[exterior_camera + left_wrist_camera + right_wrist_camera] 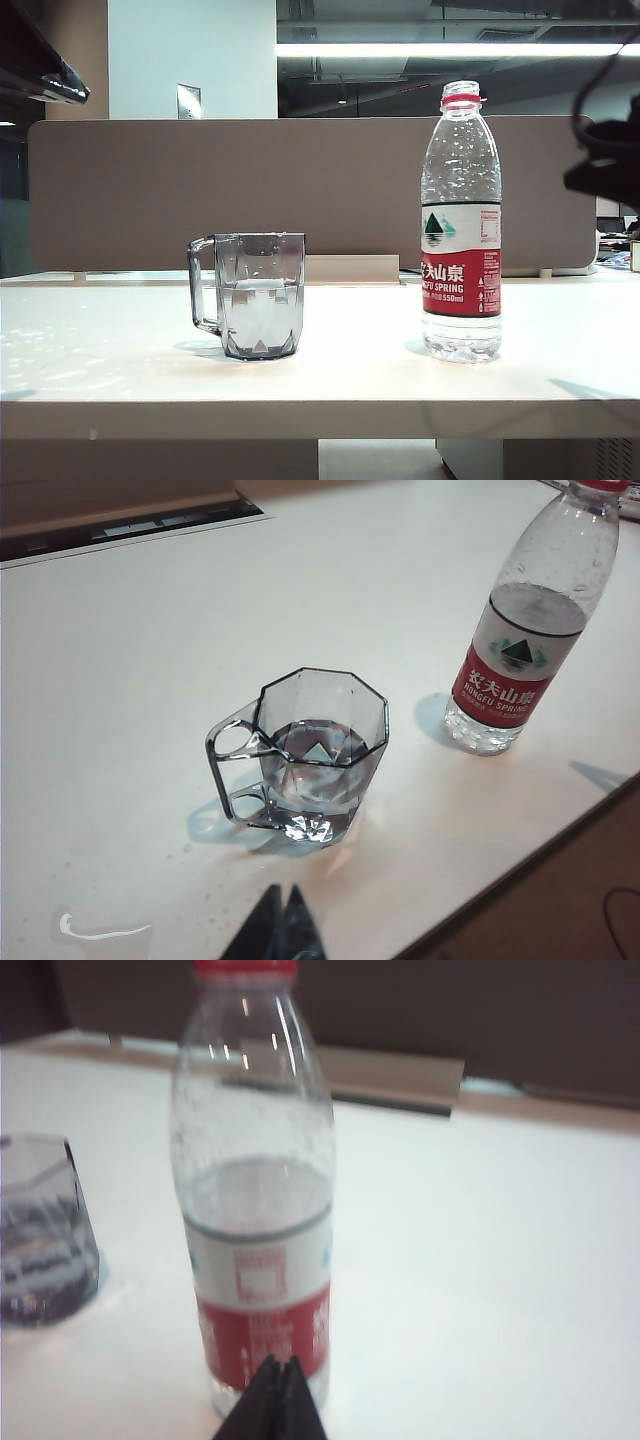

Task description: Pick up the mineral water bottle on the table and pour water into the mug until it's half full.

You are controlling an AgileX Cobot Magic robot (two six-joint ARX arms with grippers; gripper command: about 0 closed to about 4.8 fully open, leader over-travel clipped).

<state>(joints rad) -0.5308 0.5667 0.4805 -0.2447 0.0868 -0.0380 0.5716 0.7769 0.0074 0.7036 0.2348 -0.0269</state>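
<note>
The right gripper (281,1390) shows in its wrist view as two dark fingertips pressed together with nothing between them, hanging in the air just on the near side of the mineral water bottle (255,1190) and apart from it. The left gripper (280,925) also has its tips pressed together and holds nothing; it hovers above the near edge of the table (120,680), a little nearer than the mug (315,755). In the exterior view a dark part of the right arm (605,150) hangs at the right edge, and a dark part of the left arm (45,75) sits high at the upper left. The mineral water bottle (461,225) stands upright on the table (330,390), right of centre, uncapped, with a red neck ring and its label facing the camera. The mug (255,295) stands upright to its left, well apart, handle pointing left. The water (262,310) fills the mug to about halfway.
</note>
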